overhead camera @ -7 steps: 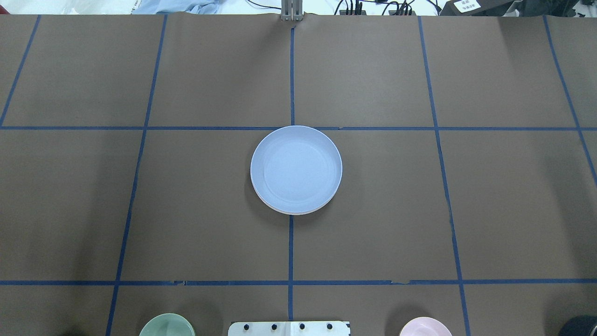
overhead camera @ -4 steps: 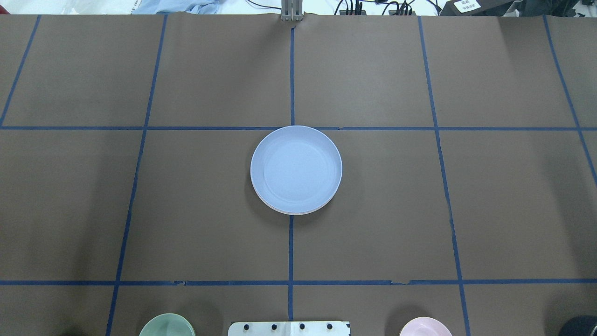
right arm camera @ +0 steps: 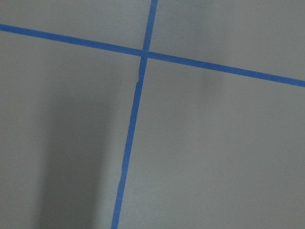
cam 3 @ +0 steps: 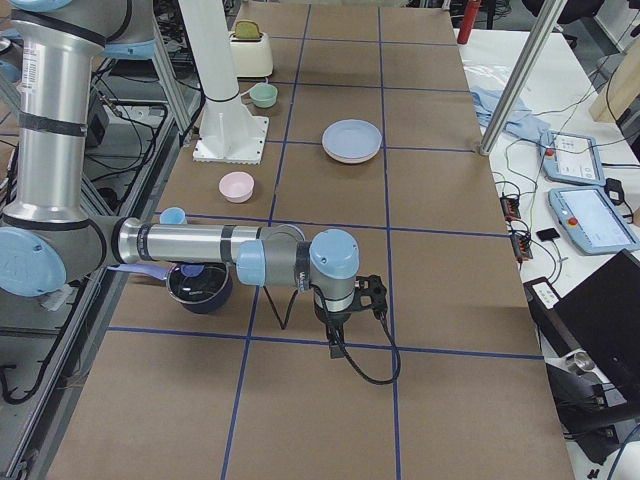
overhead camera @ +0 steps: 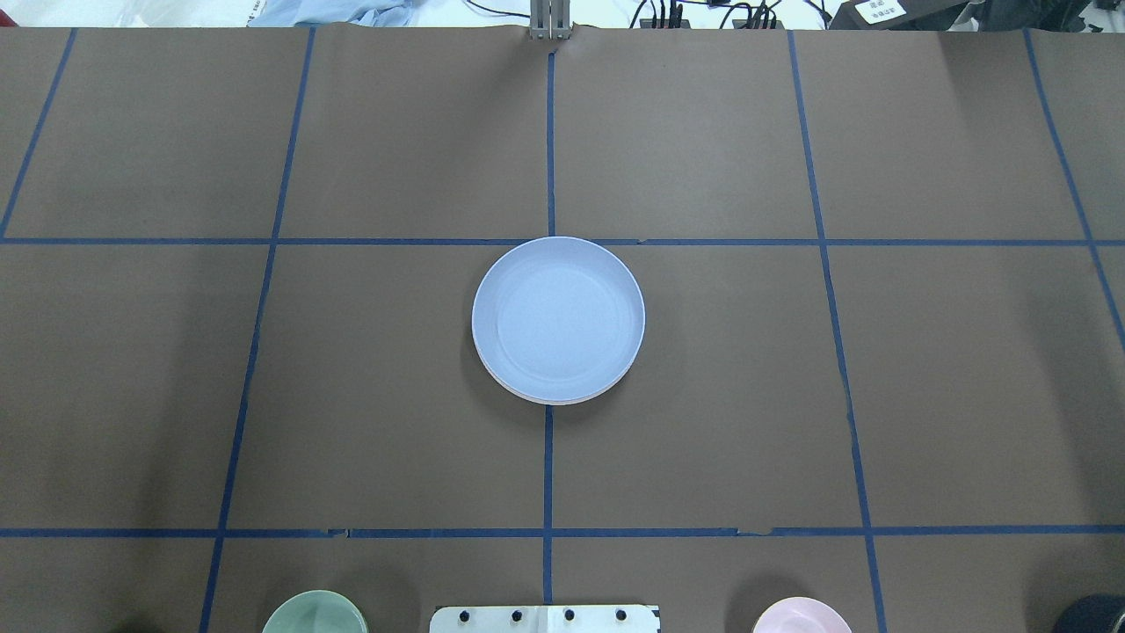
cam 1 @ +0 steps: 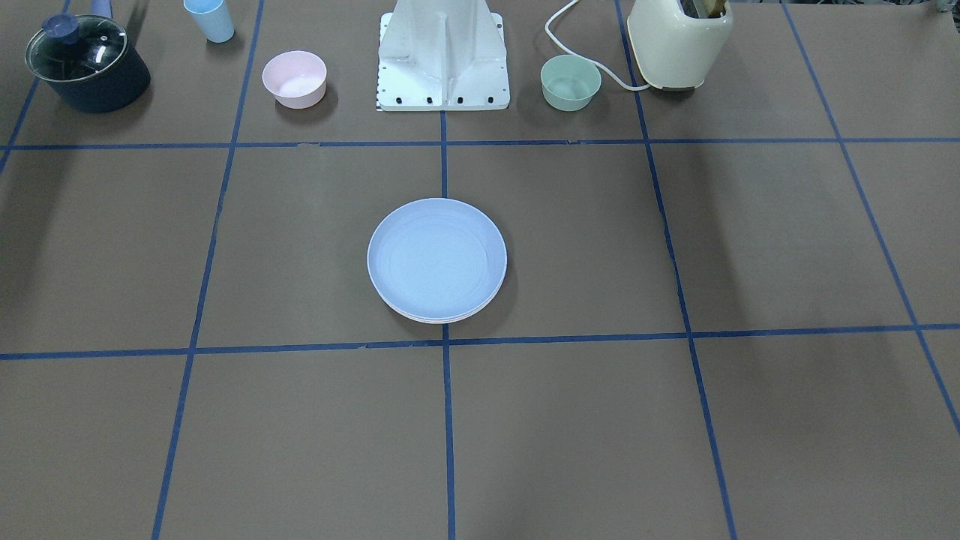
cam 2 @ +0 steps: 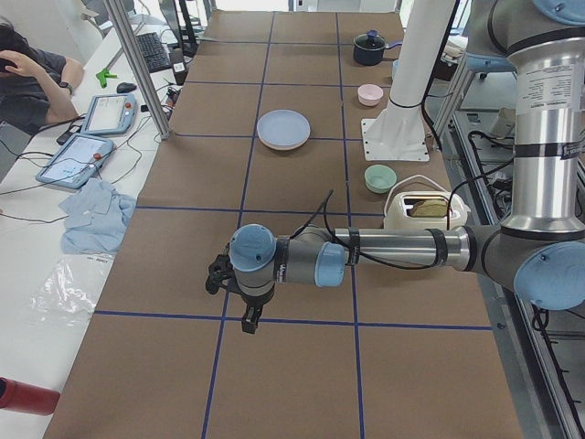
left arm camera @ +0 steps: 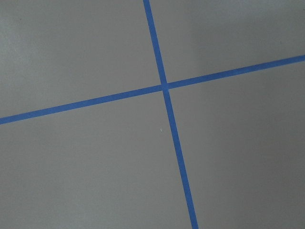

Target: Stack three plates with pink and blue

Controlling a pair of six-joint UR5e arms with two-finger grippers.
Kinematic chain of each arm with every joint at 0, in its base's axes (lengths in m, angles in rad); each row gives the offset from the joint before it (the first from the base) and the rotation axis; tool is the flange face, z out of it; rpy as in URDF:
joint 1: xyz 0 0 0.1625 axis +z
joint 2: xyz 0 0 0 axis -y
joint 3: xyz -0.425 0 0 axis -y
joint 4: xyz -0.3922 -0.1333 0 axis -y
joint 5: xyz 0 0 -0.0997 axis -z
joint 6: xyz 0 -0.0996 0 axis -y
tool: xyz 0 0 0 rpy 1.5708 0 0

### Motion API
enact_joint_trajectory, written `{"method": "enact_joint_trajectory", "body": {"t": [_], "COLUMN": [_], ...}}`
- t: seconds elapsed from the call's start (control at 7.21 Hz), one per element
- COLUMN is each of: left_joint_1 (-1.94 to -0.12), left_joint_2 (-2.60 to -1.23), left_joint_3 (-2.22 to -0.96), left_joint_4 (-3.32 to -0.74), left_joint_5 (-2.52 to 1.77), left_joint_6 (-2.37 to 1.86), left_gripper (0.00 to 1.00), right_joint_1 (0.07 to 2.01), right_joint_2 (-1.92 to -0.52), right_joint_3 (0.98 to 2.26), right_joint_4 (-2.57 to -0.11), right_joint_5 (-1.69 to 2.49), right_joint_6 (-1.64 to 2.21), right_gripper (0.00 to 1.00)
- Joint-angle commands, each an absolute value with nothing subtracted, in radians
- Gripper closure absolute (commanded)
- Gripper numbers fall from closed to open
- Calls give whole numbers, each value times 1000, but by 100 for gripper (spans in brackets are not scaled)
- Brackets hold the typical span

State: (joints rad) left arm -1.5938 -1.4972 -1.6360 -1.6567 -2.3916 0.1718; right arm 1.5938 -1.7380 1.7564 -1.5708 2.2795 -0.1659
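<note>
The blue plate (overhead camera: 558, 318) tops the stack at the table's (overhead camera: 773, 413) centre; the pale rims of the lower plates (cam 1: 442, 319) peek out beneath it; the left pincer (cam 2: 247, 318) and right pincer (cam 3: 335, 345) hang over the table's ends, well apart from it; whether they are released or clenched cannot be told.

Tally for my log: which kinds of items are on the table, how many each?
Plate stacks: 1, blue plate on top
Bowls: 2, pink bowl, green bowl
Cups: 1, blue cup
Pots: 1, lidded pot
Toasters: 1, toaster
Total: 6
</note>
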Motion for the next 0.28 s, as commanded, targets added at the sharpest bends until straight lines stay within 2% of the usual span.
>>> {"method": "enact_joint_trajectory", "body": {"t": [0.0, 0.14], "left_joint_1": [-1594, -1594], "left_joint_2": [-1497, -1497], "left_joint_3": [-1635, -1635], "left_joint_4": [-1657, -1657], "left_joint_5": [-2391, -2391], "left_joint_6": [172, 172], "left_gripper": [0, 0], "right_joint_1": [1594, 1594], "right_joint_2": [-1738, -1738], "right_joint_3": [1755, 1755], "right_joint_4": [-1571, -1571], "right_joint_5": [2279, 2279], "right_joint_6": [-166, -166], "right_gripper": [0, 0]}}
